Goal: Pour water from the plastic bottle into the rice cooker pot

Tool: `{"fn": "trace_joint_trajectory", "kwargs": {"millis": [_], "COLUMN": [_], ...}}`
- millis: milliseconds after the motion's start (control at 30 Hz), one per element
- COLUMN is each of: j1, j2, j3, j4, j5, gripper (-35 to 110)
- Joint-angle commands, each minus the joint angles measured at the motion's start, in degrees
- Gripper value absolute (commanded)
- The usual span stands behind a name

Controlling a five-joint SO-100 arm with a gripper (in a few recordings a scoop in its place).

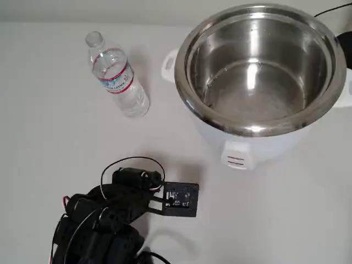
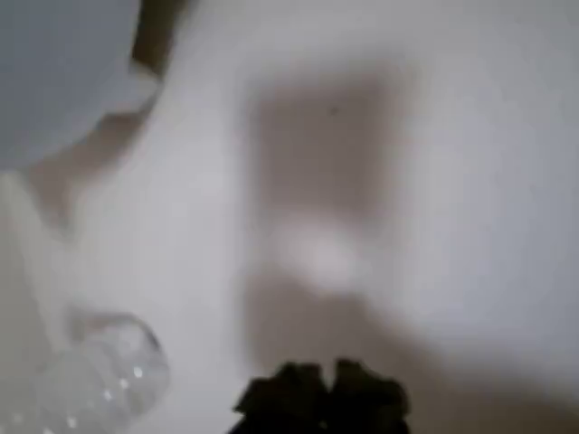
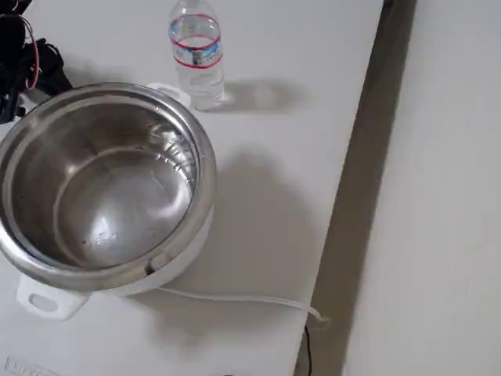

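1. End effector (image 2: 321,398): blurred dark tips, well apart from the plastic bottle; shut on nothing.
2. Plastic bottle (image 1: 116,75): upright, capless, beside the rice cooker pot (image 1: 258,66) on the bench (image 1: 55,137).
3. Handling, judged: light, thin-walled, crushable, slippery; take hold mid-body at the label.
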Motion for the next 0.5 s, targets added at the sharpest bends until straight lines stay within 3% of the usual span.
{"fn": "trace_joint_trajectory", "kwargs": {"millis": [0,467], "j1": [-0.2,-0.5], "j2": [0.4,0.4], "j3": [-0.1,-0.1], "j4": [0.4,0.4], "j5": [-0.5,-0.8], "gripper": [0,0]}}
